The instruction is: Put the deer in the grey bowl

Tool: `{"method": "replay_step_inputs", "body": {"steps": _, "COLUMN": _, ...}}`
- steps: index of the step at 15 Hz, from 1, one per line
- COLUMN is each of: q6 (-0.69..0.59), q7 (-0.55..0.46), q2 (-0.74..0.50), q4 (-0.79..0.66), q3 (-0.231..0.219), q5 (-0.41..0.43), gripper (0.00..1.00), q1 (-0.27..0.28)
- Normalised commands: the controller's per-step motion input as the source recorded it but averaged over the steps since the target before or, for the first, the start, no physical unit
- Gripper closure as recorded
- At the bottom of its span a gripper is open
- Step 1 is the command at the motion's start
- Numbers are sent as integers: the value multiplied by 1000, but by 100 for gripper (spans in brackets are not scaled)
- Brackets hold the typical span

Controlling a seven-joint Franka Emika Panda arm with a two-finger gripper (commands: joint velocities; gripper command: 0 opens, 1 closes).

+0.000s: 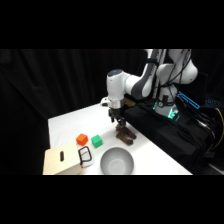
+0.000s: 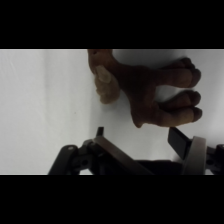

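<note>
The deer (image 1: 125, 136) is a dark brown toy lying on its side on the white table, just beyond the grey bowl (image 1: 116, 161). In the wrist view the deer (image 2: 145, 90) fills the upper middle, its legs pointing right and a pale patch on its head. My gripper (image 1: 118, 120) hangs right above the deer and slightly behind it. In the wrist view the gripper (image 2: 139, 136) is open, its dark fingertips (image 2: 177, 139) spread apart just short of the deer, with nothing between them. The bowl holds nothing.
An orange cube (image 1: 82, 139) and a green cube (image 1: 96, 141) sit left of the deer. A tan wooden box (image 1: 62, 161) with a black handle (image 1: 85, 156) stands at the front left, beside the bowl. Black equipment (image 1: 165, 132) borders the table's right edge.
</note>
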Motion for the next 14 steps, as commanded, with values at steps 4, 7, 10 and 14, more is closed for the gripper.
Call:
{"method": "replay_step_inputs", "body": {"steps": 4, "q6": 294, "q7": -318, "q2": 202, "q4": -35, "q3": 38, "q5": 99, "gripper": 0, "q1": -107}}
{"method": "replay_step_inputs", "body": {"steps": 7, "q6": 242, "q7": -242, "q2": 178, "q4": -27, "q3": 71, "q5": 82, "gripper": 0, "q1": -99}}
{"method": "replay_step_inputs", "body": {"steps": 10, "q6": 205, "q7": -196, "q2": 125, "q4": -43, "q3": 81, "q5": 57, "gripper": 0, "q1": -99}}
{"method": "replay_step_inputs", "body": {"steps": 14, "q6": 188, "q7": -218, "q2": 189, "q4": 6, "q3": 110, "q5": 82, "gripper": 0, "q1": -134}}
